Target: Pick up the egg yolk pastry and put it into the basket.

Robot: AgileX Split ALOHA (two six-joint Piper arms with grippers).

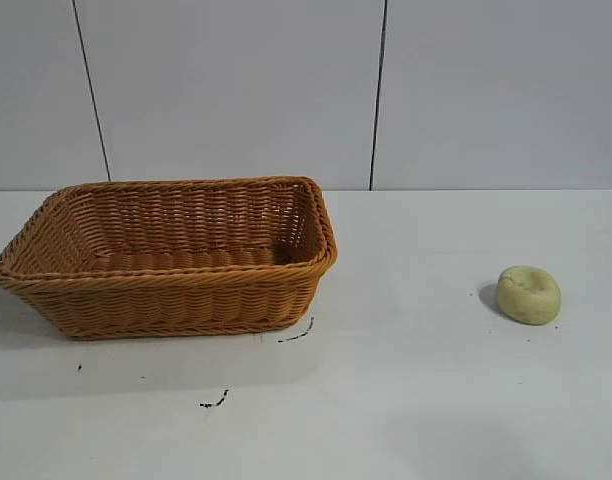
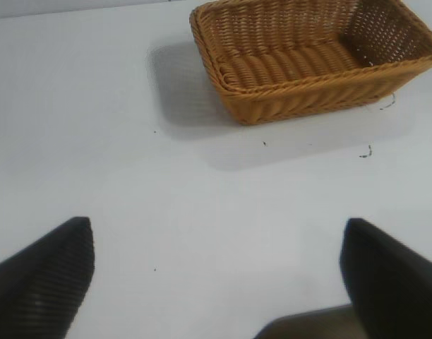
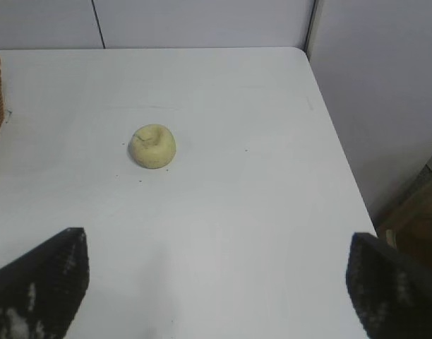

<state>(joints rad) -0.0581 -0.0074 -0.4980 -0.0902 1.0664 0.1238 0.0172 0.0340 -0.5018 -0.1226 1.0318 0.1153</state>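
While both arms are hanging back from the work, I am watching the egg yolk pastry sitting alone on the white table, well apart from the basket and off toward the right arm's side. Its dimpled top is facing up. My right hand is hovering above the table with its fingers spread wide and gripping nothing, the pastry lying ahead of it, untouched. My left hand is likewise hanging released over bare table, holding nothing, with the basket farther ahead of it. Small dark specks are lying on the table just in front of the basket, whose inside is showing only woven floor.
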